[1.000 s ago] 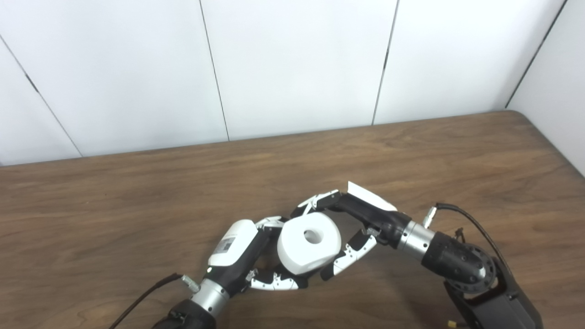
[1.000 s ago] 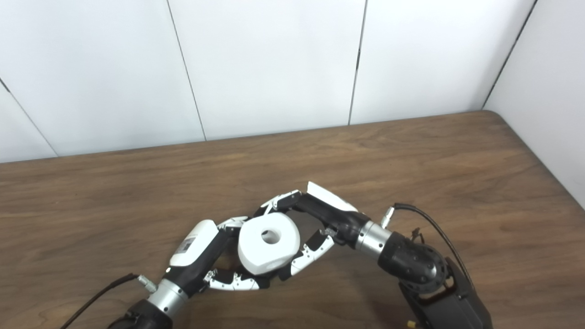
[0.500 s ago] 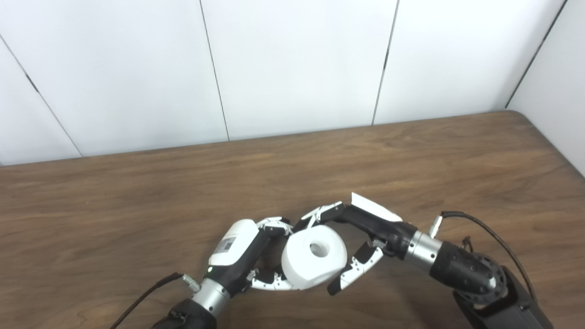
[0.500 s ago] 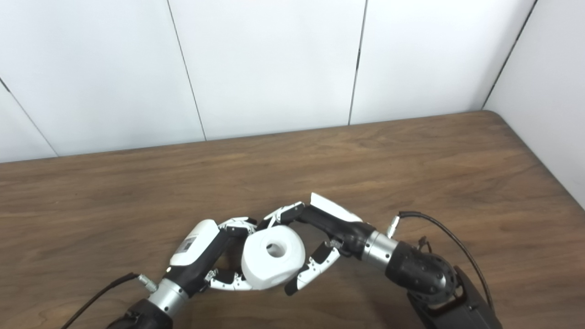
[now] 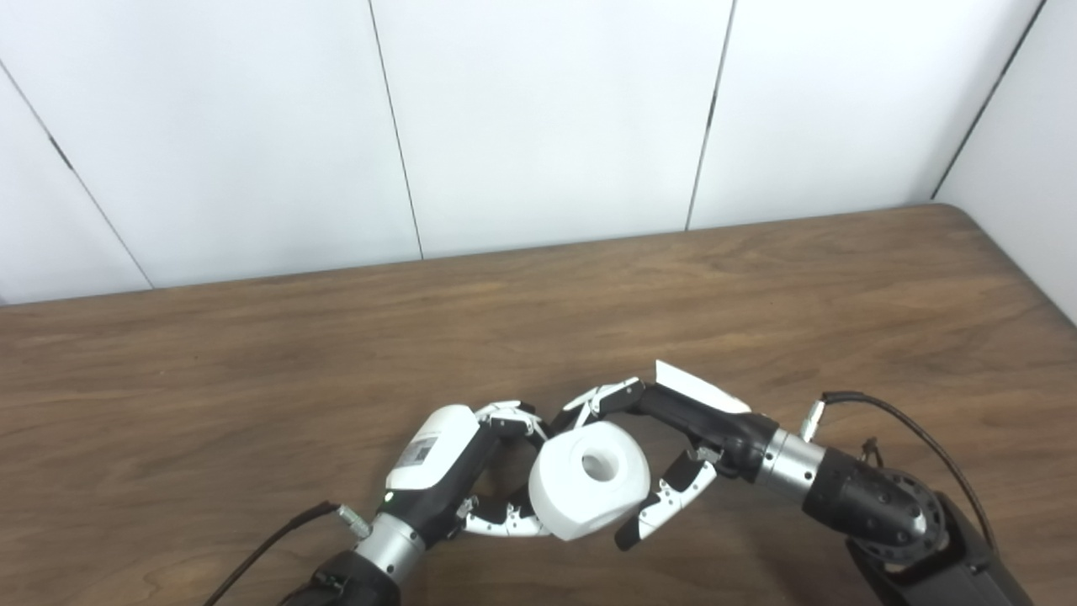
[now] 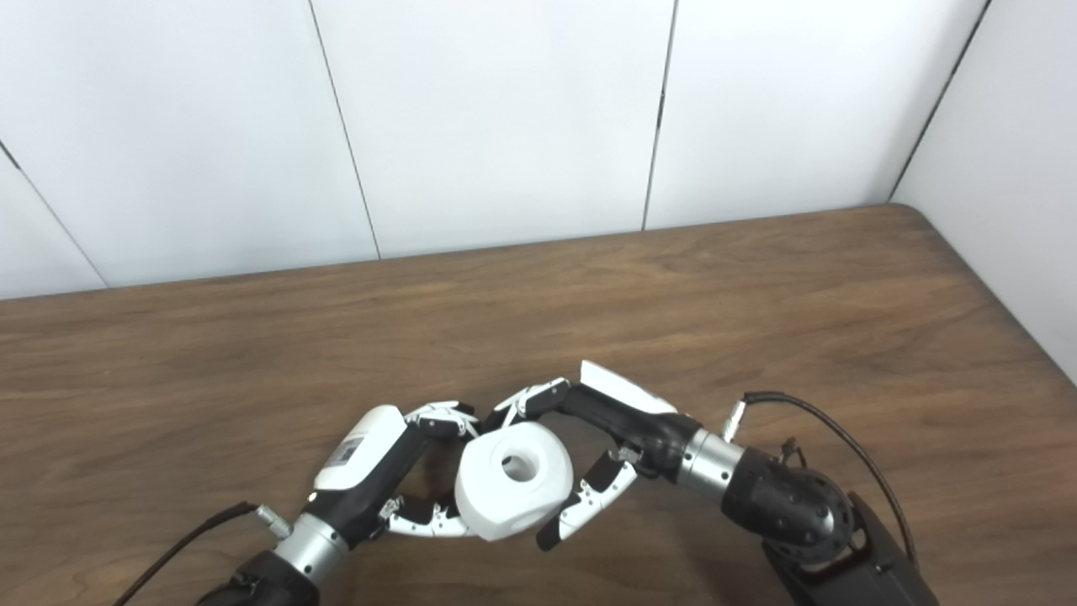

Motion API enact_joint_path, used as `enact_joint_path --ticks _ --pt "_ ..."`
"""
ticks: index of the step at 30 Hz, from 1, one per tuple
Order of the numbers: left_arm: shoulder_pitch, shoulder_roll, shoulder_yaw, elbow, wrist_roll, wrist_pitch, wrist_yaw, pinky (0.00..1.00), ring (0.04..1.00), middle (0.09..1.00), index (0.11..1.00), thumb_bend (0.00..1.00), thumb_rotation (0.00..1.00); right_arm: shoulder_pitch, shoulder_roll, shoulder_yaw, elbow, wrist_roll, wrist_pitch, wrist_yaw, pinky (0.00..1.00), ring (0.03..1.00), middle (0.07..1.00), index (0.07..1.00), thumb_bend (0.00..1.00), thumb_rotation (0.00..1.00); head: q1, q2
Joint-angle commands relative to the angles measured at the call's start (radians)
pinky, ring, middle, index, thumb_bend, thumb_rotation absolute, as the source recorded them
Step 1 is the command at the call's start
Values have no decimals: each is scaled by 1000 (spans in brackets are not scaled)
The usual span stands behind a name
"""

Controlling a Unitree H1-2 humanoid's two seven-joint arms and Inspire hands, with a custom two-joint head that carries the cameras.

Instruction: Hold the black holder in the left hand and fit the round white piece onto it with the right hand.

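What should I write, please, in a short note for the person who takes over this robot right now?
Left hand: fingers curled beside the white ring; whether it grips anything is hidden.
Right hand: fingers spread around the ring's right side; firm grip unclear.
White ring: low over the wooden table, between both hands, hole facing up.
Black holder: not visible, so fitting cannot be confirmed.
Left to do: check the fit, then release.

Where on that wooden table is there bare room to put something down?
The brown wooden table is bare along the white wall panels and out to both sides. It is crowded only near the front, where the left hand and right hand flank the round white piece.
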Motion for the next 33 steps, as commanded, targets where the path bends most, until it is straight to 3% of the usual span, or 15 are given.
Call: enact_joint_path --ticks 1,18,33 --pt "14 3 -15 -2 1 0 -26 736 847 714 495 522 72 -41 5 -7 -7 -19 -42 -25 720 790 737 487 512 141 -2 -6" --pt "24 -6 -19 19 5 -14 -3 737 842 709 494 522 70 -73 39 -17 57 -43 -174 -70 674 759 712 487 512 136 7 -29" --pt "22 -14 -32 -16 11 22 -16 741 844 716 495 522 72 -43 10 -5 35 -62 -140 -48 657 761 712 486 514 137 14 7"
